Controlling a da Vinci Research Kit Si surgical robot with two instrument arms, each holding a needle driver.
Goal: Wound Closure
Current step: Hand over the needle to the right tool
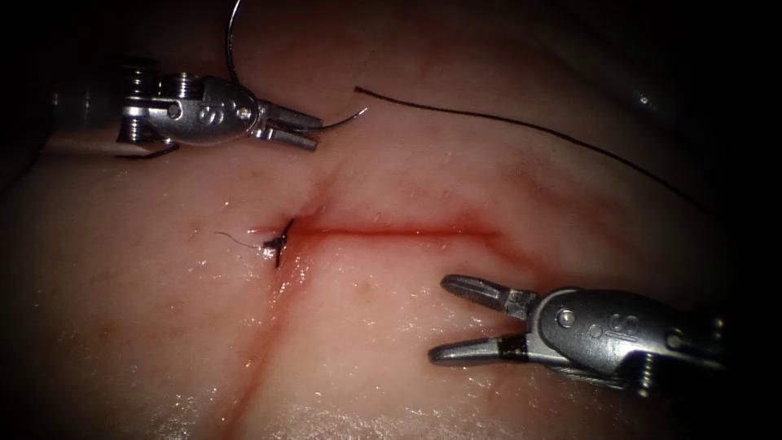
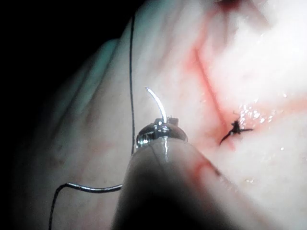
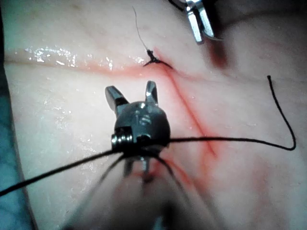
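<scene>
My left tool [image 1: 297, 130] is shut on the curved needle [image 1: 342, 124], gripping it some way back from the tip. The tip points right, free of the tissue, beyond the left end of the cut [image 1: 391, 232]. The rest of the curve arcs up behind the tool. In the left wrist view the needle [image 2: 156, 100] sticks out past the left tool [image 2: 165, 122]. My right tool [image 1: 440, 319] stands open with nothing in it, near the cut's right half. It is also open in the right wrist view [image 3: 132, 93]. A tied knot [image 1: 277, 242] sits at the cut's left end.
Black thread [image 1: 529, 126] lies loose over the tissue beyond the cut, its free end near the needle tip. A short thin tail [image 1: 232, 237] runs left from the knot. Red fluid lines the cut. A crease runs down from the knot toward the near edge.
</scene>
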